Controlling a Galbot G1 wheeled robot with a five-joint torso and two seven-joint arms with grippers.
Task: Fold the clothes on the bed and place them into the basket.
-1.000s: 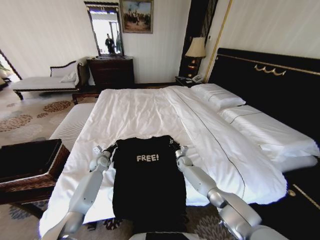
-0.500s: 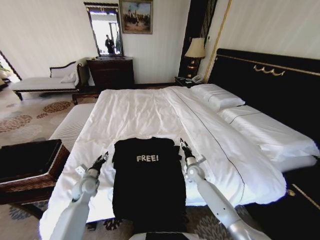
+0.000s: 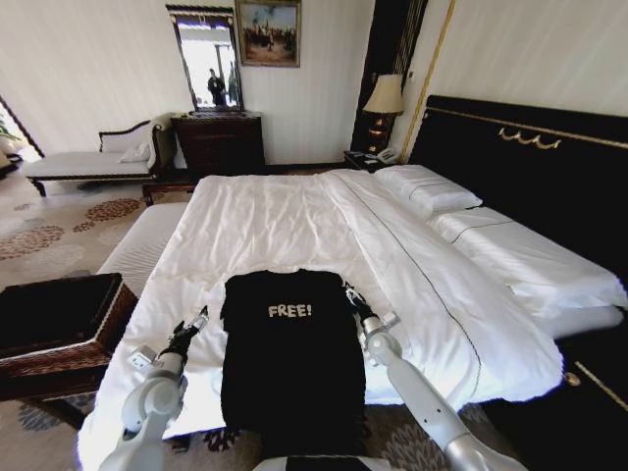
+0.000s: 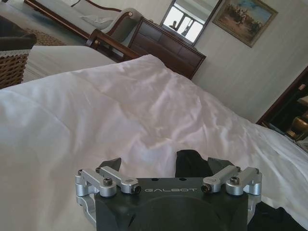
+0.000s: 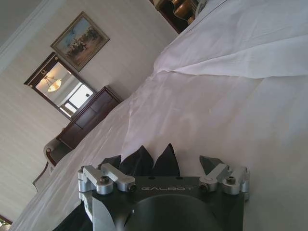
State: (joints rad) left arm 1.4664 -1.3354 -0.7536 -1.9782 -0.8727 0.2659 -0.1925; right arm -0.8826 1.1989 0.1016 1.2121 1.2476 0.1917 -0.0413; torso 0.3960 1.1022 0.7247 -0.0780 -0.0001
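Fingers of the left gripper [image 3: 195, 319] and right gripper [image 3: 349, 295] are spread, empty, flanking the black short-sleeved "FREE!" T-shirt [image 3: 289, 363], laid out unfolded on the white-duveted bed [image 3: 285, 221]; folding and transfer to the dark wicker basket [image 3: 61, 334] are judged outstanding.

Bare duvet [image 3: 285, 221] beyond T-shirt [image 3: 289, 353] open; basket [image 3: 61, 329] blocks left side, headboard [image 3: 535, 162] right.

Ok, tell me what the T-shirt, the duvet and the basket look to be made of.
T-shirt: soft matte black knit, probably cotton; it drapes limp over the bed edge, with printed white lettering.
Duvet: smooth white woven cloth, cotton-like, with soft creases and a faint sheen.
Basket: dark brown woven wicker; the weave shows on its side. Its lining looks like black fabric, though that is unclear.
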